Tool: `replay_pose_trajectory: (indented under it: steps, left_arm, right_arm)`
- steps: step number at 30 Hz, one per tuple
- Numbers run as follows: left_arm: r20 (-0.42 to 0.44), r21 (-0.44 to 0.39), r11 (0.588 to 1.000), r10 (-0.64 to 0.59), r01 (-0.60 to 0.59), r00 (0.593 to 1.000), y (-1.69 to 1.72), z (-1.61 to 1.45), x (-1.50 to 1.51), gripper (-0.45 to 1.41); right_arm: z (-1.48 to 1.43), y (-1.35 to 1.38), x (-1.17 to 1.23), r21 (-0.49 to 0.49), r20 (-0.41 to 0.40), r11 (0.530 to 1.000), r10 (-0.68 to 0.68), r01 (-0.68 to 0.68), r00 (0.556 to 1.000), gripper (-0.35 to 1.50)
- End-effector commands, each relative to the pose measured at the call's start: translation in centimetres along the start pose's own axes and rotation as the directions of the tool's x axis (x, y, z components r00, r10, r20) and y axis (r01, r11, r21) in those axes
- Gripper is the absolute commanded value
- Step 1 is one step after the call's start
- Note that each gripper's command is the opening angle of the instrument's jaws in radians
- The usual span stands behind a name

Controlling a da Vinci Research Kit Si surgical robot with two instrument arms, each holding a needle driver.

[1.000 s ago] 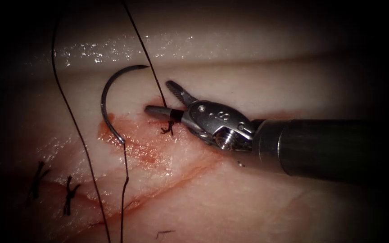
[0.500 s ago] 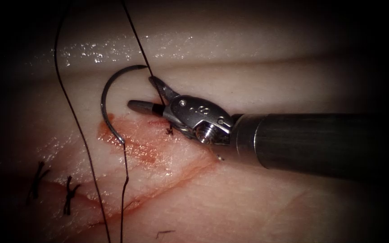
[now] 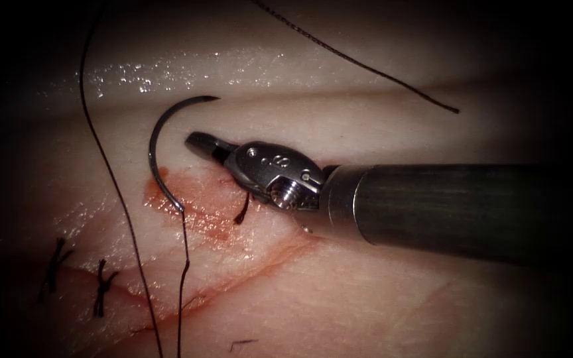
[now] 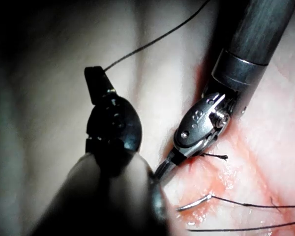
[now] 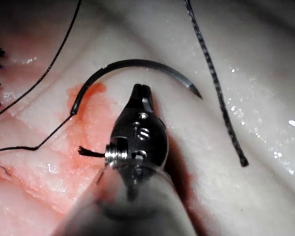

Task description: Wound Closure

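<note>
The right tool (image 3: 197, 140) lies low over the tissue (image 3: 366, 298) with its jaws shut and nothing in them, and its tip (image 5: 141, 89) is inside the needle's curve. The curved needle (image 3: 156, 149) rests loose on the tissue, held by neither tool, left of the right tool. Its thread (image 3: 184, 278) trails down from its tail end. A short cut tail (image 3: 242, 211) stands at the fresh knot under the right tool. The left tool (image 4: 93, 78) is shut on the severed thread (image 4: 152, 42), whose free end (image 3: 457, 111) hangs loose at the upper right.
Two earlier knotted stitches (image 3: 54, 265) (image 3: 104, 288) sit on the cut at the lower left. Red fluid (image 3: 200, 212) stains the tissue around the new knot. Another long strand of thread (image 3: 111, 179) runs from the top left down to the bottom edge.
The right tool slid left with open jaws around the taut strand above the knot, then shut and cut it. The freed strand swung up to the right, leaving a short tail.
</note>
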Motion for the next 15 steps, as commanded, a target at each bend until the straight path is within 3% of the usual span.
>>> replay_pose_trajectory:
  steps: [1, 3, 5, 6, 7, 8, 10, 11, 15]
  left_arm:
    - [-0.002, 0.0, 1.0, 0.001, -0.001, 1.0, 0.0, 0.08, -0.02, -0.45]
    - [-0.002, 0.0, 1.0, 0.0, 0.0, 1.0, -0.01, 0.08, -0.01, -0.45]
    - [0.002, 0.002, 1.0, -0.001, 0.001, 1.0, -0.03, 0.09, -0.02, -0.45]
    - [0.001, 0.001, 1.0, -0.002, 0.002, 1.0, -0.04, 0.09, -0.02, -0.45]
    - [0.003, 0.002, 1.0, -0.002, 0.002, 1.0, -0.05, 0.1, -0.03, -0.45]
    - [0.004, 0.003, 1.0, -0.002, 0.002, 1.0, -0.06, 0.11, -0.04, -0.45]
    - [0.019, 0.016, 1.0, 0.006, -0.006, 1.0, -0.06, 0.09, -0.07, -0.45]
    - [0.025, 0.02, 1.0, 0.009, -0.009, 1.0, -0.05, 0.07, -0.09, -0.45]
    - [0.059, 0.046, 0.999, 0.024, -0.027, 0.998, -0.01, -0.1, -0.24, -0.45]
  right_arm:
    - [0.08, -0.03, 0.01, 0.0, -0.002, 1.0, 0.0, 0.0, 1.0, -0.35]
    - [0.04, -0.02, 0.03, 0.004, 0.003, 1.0, -0.027, 0.027, 1.0, -0.35]
    - [-0.04, 0.01, 0.06, 0.022, -0.044, 0.999, -0.041, 0.042, 0.998, -0.35]
    - [-0.08, 0.02, 0.06, 0.024, -0.067, 0.999, -0.04, 0.042, 0.997, -0.1]
    - [-0.15, 0.04, 0.07, 0.028, -0.095, 0.999, -0.039, 0.042, 0.995, 0.31]
    - [-0.22, 0.05, 0.07, 0.035, -0.103, 0.999, -0.038, 0.042, 0.994, 0.39]
    - [-0.37, 0.07, 0.06, 0.034, -0.112, 0.999, -0.037, 0.041, 0.993, 0.74]
    - [-0.49, 0.1, 0.05, 0.028, -0.121, 0.999, -0.036, 0.04, 0.992, 0.81]
    - [-0.91, 0.22, -0.03, -0.002, -0.122, 0.999, -0.041, 0.041, 0.992, 0.66]
